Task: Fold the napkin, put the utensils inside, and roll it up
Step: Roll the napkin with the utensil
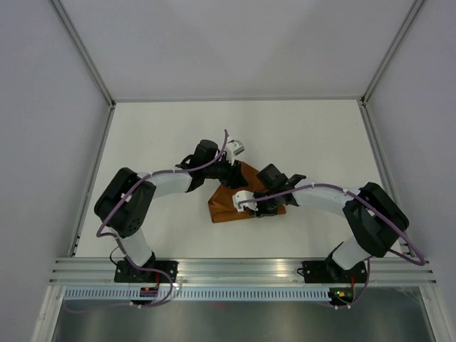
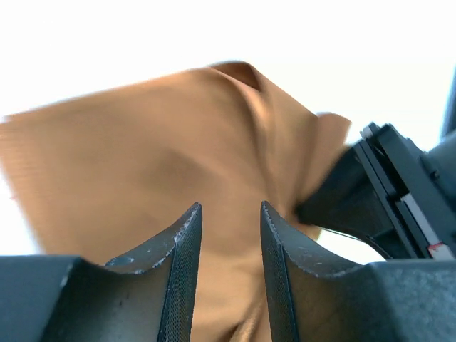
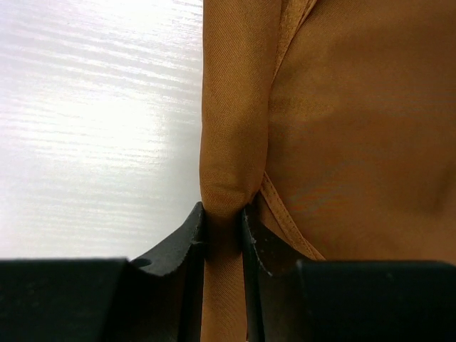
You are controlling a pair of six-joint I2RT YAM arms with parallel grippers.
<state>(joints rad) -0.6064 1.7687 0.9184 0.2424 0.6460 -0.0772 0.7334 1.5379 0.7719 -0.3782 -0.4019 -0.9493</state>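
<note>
step in hand, as a judgement: folding or rolling. the napkin (image 1: 226, 208) lies bunched on the worktop (image 1: 164, 135), near its centre, between the two arms. the right gripper (image 3: 222, 214) has its jaws clenched on a doubled, rounded edge of the cloth. this fold runs away from the jaws, with bare worktop beside it. the left gripper (image 2: 229, 210) has its jaws released, with a clear gap between them. the cloth lies just beyond the tips and is not pinched. the utensils are not visible in any view, so it cannot be told whether they sit inside the cloth.

next move, as a judgement: the left jaws need to settle over a free edge and close on it, so that both arms can carry the fold or roll evenly. a one-sided pull would likely skew the cloth.

surface: white, smooth, with a faint wood grain.

room: pale grey panels (image 1: 43, 107) on three sides and an aluminium rail (image 1: 242, 269) at the near edge.
</note>
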